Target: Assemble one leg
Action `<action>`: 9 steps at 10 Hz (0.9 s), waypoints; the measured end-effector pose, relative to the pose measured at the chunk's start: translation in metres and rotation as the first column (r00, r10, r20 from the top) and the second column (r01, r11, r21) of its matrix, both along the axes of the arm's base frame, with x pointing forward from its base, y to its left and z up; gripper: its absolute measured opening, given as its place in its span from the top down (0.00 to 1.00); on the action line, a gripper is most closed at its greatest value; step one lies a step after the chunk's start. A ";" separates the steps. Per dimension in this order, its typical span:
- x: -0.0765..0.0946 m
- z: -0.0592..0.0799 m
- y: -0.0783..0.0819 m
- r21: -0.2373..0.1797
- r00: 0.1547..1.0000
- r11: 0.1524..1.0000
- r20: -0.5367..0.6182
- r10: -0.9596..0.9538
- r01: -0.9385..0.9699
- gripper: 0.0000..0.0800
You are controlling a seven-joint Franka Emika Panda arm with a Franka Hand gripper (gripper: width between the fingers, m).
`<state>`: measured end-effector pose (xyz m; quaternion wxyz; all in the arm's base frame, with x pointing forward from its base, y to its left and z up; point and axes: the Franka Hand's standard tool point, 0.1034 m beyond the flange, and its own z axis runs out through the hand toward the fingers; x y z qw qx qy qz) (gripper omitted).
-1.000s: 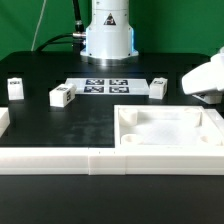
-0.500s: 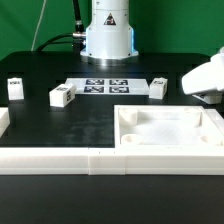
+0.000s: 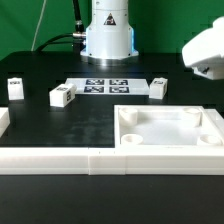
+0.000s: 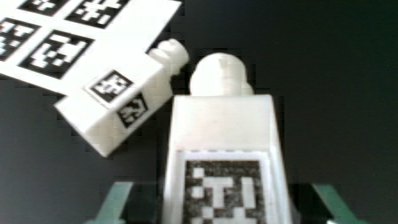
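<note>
Claw (image 4: 222, 208) clamped tight on leg (image 4: 222, 120), and up it goes! Arm sits higher than half-second ago in exterior view, leg riding along. Pickup looks done; next job likely tray (image 3: 170, 128) corner hole.

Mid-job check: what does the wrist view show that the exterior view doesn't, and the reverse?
Only the wrist view: a clear look at the held leg, its tag facing the camera and its rounded peg end pointing away, clamped in the gripper. Only the exterior view: the tray, the far-left leg, the middle leg, the robot base and the white front rail. Both: the held leg, the marker board and the board-side leg, which lies off the board's edge on the exterior view's right.
</note>
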<state>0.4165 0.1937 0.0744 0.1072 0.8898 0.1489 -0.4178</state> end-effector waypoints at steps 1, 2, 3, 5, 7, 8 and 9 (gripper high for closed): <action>0.000 -0.005 0.002 0.014 1.000 1.000 0.027 0.000 -0.001 0.64; 0.000 -0.007 0.002 0.016 0.999 1.000 0.032 0.000 -0.001 0.64; 0.010 -0.010 0.007 0.060 0.992 0.998 0.129 -0.006 -0.001 0.64; 0.014 -0.010 0.012 0.129 0.958 0.991 0.286 -0.020 -0.018 0.64; 0.023 0.004 -0.001 0.227 0.890 0.969 0.456 -0.017 -0.098 0.64; 0.027 0.015 -0.020 0.248 0.868 0.961 0.496 -0.018 -0.121 0.64; 0.038 0.022 -0.035 0.280 0.819 0.946 0.573 -0.027 -0.165 0.64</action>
